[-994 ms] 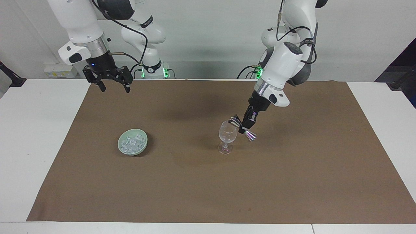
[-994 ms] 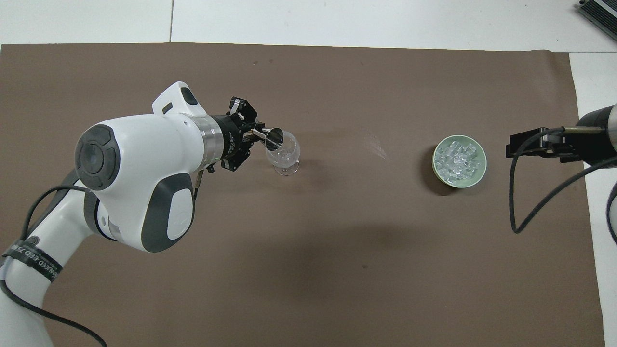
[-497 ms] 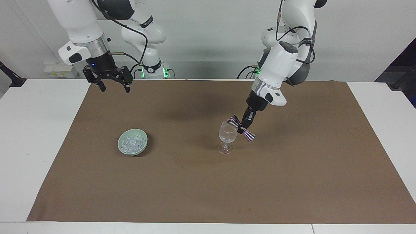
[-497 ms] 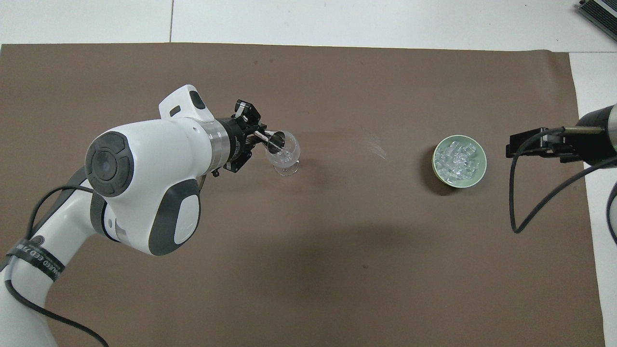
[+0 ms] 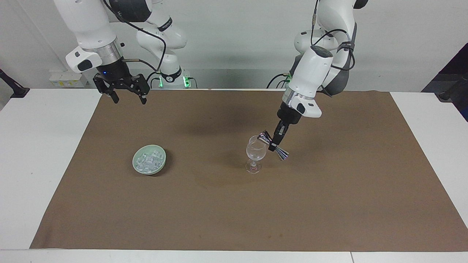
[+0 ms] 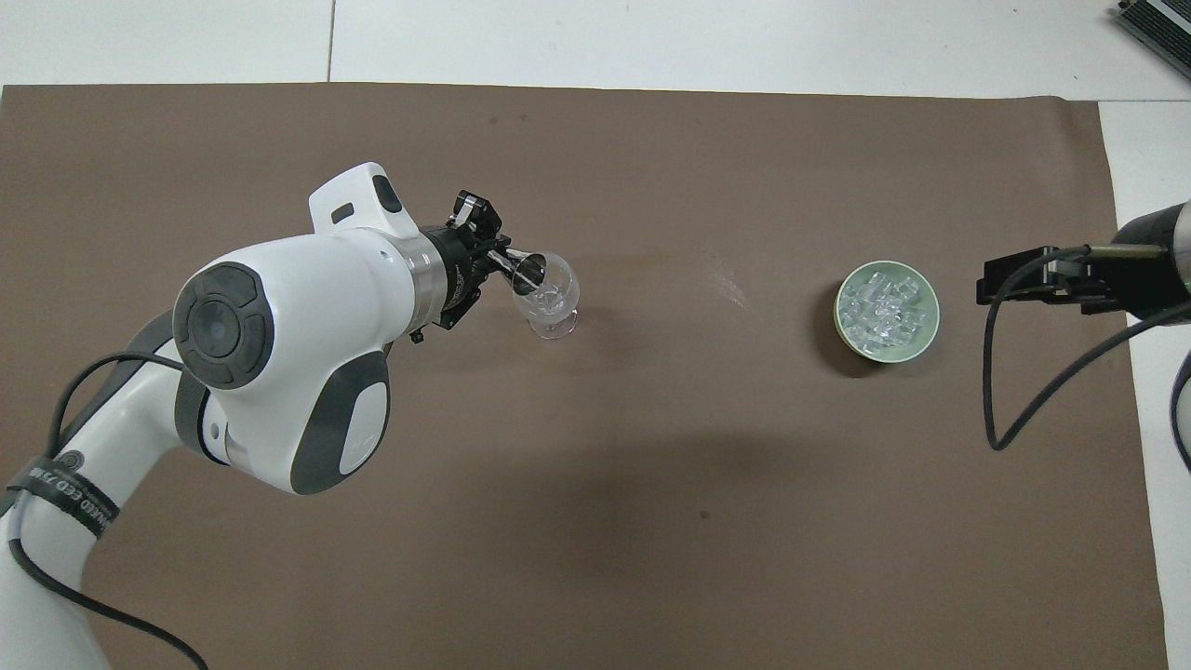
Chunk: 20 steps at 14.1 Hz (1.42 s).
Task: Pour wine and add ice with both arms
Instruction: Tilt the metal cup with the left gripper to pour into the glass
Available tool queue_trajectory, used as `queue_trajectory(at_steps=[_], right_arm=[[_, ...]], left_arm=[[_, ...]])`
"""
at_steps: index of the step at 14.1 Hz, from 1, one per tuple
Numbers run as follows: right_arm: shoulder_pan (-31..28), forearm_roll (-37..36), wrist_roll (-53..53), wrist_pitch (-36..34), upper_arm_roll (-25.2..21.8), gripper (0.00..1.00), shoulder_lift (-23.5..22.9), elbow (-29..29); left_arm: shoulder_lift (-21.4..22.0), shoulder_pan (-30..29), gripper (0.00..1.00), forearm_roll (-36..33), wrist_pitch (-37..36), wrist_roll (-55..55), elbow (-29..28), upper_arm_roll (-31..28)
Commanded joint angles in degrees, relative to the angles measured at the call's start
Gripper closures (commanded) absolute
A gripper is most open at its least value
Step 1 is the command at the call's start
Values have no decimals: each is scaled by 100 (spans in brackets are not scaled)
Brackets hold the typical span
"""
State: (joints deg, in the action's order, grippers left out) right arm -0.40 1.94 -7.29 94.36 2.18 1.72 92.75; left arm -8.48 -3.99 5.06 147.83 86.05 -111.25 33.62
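While the left gripper [image 5: 276, 141] stays clamped on a tilted metal jigger [image 5: 273, 145], one end of the measure sits at the rim of a clear wine glass [image 5: 255, 153] standing on the brown mat [image 5: 234, 204]. Toward the right arm's end of the table, the ice [image 5: 148, 162] lies heaped in a green bowl [image 5: 161, 163]. The right gripper [image 5: 128, 97] waits with its fingers spread wide and empty above the mat's edge.
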Motion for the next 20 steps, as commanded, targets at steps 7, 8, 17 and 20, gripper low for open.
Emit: queue_trajectory(at_steps=[7,8,17,20], right_arm=[[-65,123,149,3,10,0,-23,-29],[-65,123,149,3,19,0,-23,-20],[-65,123,149,3,19,0,-23,-29],[-65,123,158,3,10,0,-23,-20]], left_arm=[[-118,74,100,-1083,168,595,60,101],[-136,74,100,-1373,167,754,69,119],[-198,74,100,-2149,71,765,200,163],[-242,65,100,-2272,-201,738,394,171]])
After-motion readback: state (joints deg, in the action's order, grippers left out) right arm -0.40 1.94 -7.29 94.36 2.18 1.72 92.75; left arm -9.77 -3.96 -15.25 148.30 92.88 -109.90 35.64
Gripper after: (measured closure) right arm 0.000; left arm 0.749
